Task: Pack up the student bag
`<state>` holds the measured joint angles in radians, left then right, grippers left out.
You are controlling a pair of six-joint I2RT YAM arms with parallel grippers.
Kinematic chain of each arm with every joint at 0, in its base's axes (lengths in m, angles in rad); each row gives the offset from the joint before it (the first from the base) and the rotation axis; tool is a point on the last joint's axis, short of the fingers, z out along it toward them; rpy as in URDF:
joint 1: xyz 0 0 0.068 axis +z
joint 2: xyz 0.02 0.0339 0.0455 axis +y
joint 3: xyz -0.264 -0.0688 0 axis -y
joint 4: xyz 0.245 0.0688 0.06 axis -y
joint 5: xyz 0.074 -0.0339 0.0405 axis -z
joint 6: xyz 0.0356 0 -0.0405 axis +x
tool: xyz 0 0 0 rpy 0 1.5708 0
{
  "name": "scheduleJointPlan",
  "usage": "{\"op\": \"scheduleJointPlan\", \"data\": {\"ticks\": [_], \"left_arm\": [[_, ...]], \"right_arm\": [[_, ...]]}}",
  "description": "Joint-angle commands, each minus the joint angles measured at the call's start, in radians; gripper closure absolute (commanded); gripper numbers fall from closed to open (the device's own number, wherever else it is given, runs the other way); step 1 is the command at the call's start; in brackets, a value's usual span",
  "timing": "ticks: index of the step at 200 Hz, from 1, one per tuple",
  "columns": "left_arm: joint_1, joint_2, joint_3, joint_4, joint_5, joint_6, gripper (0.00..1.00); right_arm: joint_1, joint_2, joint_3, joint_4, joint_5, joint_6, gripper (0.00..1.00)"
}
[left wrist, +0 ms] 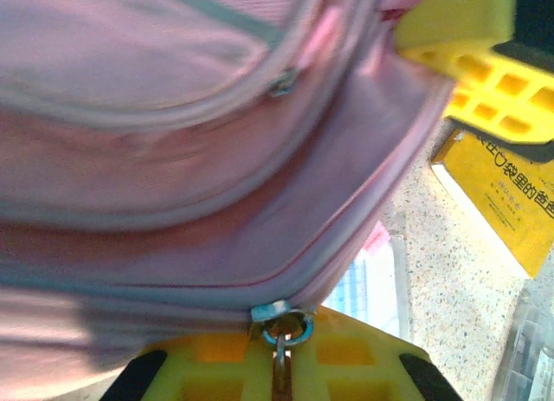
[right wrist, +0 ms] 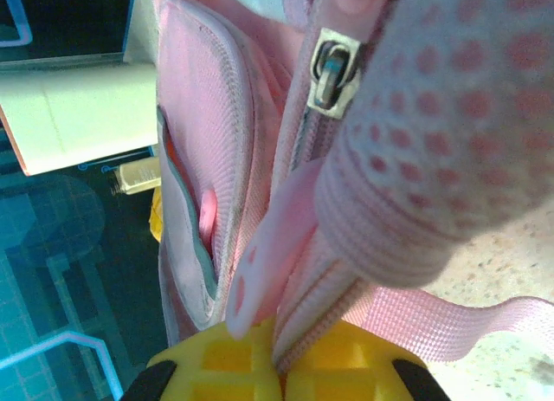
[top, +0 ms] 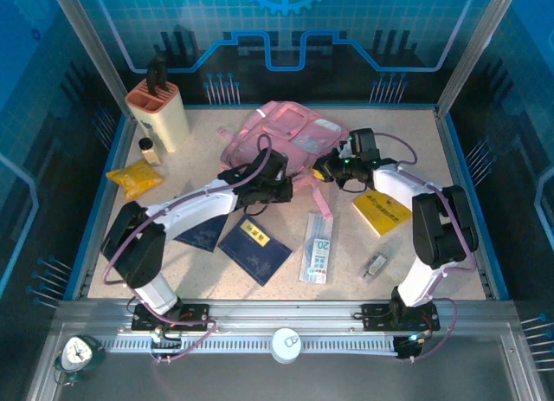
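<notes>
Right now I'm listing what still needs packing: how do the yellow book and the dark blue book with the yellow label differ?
The yellow book is bright yellow with dark print; the dark blue book is navy with a small yellow label. The yellow book lies right, beside the right arm; the dark blue book lies nearer the centre, near the left arm. Both lie flat outside the student bag.
</notes>
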<state>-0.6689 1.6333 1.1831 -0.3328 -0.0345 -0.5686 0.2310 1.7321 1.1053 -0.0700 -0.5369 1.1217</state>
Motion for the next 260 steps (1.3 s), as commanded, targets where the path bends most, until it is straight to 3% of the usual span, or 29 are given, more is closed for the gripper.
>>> {"op": "scheduleJointPlan", "data": {"ticks": [1,51,85,112,130,161,198,242,260], "left_arm": [[0.044,-0.1,-0.079,-0.066,0.042,0.009,1.0],[0.118,-0.098,-0.089,-0.138,0.063,0.041,1.0],[0.099,-0.032,0.007,-0.131,0.171,0.004,1.0],[0.051,0.018,0.059,-0.016,0.189,-0.054,1.0],[0.04,0.071,0.098,0.022,0.186,-0.074,1.0],[0.034,0.134,0.134,0.08,0.194,-0.088,1.0],[0.011,0.179,0.149,0.12,0.23,-0.071,1.0],[-0.011,0.189,0.144,0.13,0.233,-0.066,1.0],[-0.023,0.187,0.147,0.117,0.224,-0.058,1.0]], "right_arm": [[-0.081,0.015,0.072,-0.031,0.063,-0.102,1.0],[-0.14,0.09,0.185,-0.074,0.029,-0.161,1.0],[-0.167,0.186,0.309,-0.107,0.035,-0.192,1.0],[-0.151,0.205,0.378,-0.191,0.014,-0.279,0.72],[-0.149,0.133,0.301,-0.198,0.024,-0.312,0.49],[-0.146,-0.05,0.084,-0.188,0.025,-0.342,0.33],[-0.083,-0.159,-0.112,-0.099,0.0,-0.239,0.25],[-0.032,-0.105,-0.272,0.225,-0.038,0.042,0.27],[-0.004,-0.09,-0.283,0.248,0.006,0.067,0.28]]}}
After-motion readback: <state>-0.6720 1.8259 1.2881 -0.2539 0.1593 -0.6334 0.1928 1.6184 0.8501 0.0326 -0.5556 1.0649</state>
